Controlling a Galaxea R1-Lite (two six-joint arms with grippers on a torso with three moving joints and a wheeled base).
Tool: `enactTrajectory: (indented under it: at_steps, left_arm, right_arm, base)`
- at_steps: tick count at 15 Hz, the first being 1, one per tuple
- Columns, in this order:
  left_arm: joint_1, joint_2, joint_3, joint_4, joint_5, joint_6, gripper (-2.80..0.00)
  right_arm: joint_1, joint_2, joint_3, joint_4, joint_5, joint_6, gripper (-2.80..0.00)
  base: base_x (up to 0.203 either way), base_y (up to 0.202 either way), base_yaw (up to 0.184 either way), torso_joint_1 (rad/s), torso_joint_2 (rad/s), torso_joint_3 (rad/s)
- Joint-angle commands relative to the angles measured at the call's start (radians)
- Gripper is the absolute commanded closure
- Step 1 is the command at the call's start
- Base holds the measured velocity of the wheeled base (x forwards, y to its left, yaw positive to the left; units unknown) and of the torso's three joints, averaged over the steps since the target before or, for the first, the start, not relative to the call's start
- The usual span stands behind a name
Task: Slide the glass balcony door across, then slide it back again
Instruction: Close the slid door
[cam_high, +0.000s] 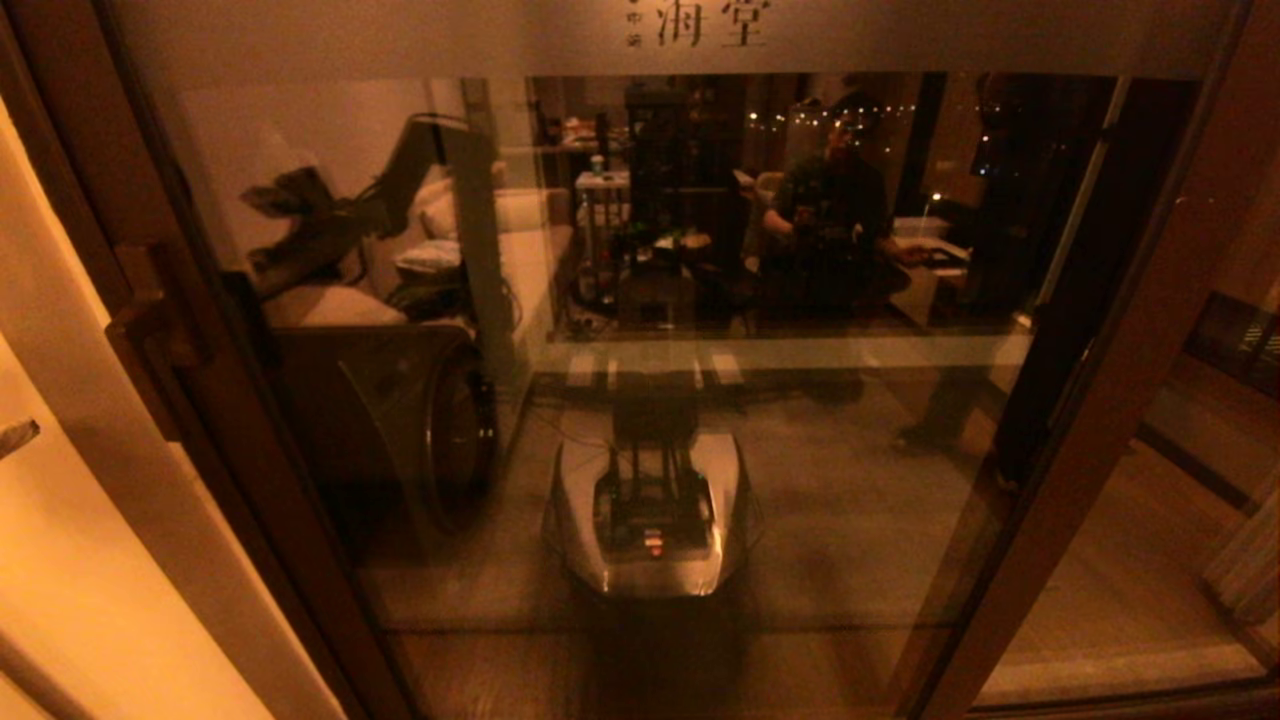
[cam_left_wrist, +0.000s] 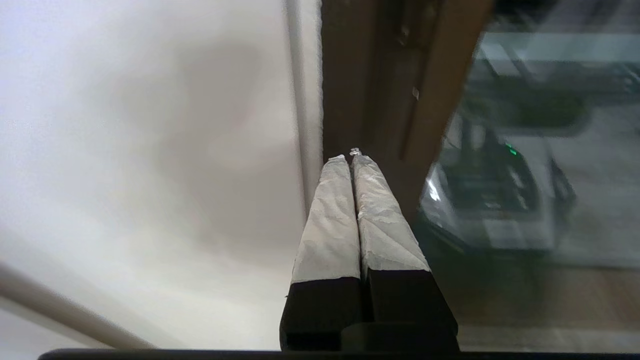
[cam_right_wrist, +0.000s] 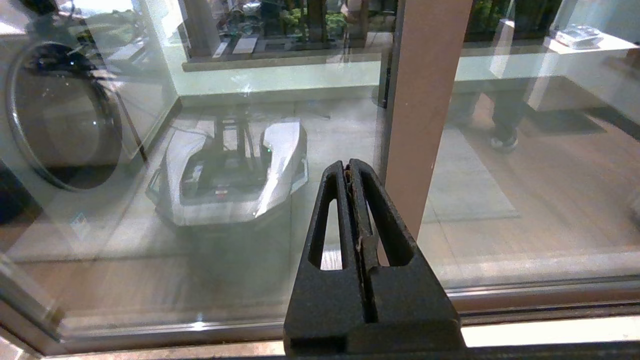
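The glass balcony door (cam_high: 640, 330) fills the frame before the robot. The left gripper (cam_left_wrist: 350, 156), jaws together, is still short of its left wooden stile near the pull handle (cam_high: 150, 340), seemingly poised to push it across. The right gripper (cam_right_wrist: 348, 165), jaws together, idles near the glass.

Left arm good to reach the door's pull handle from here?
Probably yes. The left tool, shut, points at the brown frame of the glass balcony door, with nothing between them. The pull handle sits on that same left stile, though the left wrist view doesn't clearly show it.
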Motion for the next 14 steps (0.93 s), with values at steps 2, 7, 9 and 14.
enactTrajectory:
  at_steps: [2, 7, 9, 14]
  left_arm:
    - [-0.007, -0.001, 0.03, -0.004, -0.038, 0.002, 0.0]
    - [-0.077, -0.015, 0.028, -0.004, -0.041, -0.001, 0.0]
    - [-0.117, 0.001, 0.023, -0.004, -0.026, -0.001, 0.0]
    - [-0.185, 0.124, 0.016, -0.155, 0.136, 0.0, 0.0]
  right_arm:
    - [0.0, 0.002, 0.0, -0.001, 0.0, 0.0, 0.0]
    - [0.0, 0.002, 0.0, 0.0, 0.0, 0.0, 0.0]
    - [0.0, 0.002, 0.0, -0.001, 0.0, 0.0, 0.0]
    - [0.0, 0.002, 0.0, -0.001, 0.0, 0.0, 0.0]
  base:
    - [0.0, 0.0, 0.0, 0.0, 0.0, 0.0]
    - [0.0, 0.0, 0.0, 0.0, 0.0, 0.0]
    - [0.0, 0.0, 0.0, 0.0, 0.0, 0.0]
    - [0.0, 0.0, 0.0, 0.0, 0.0, 0.0]
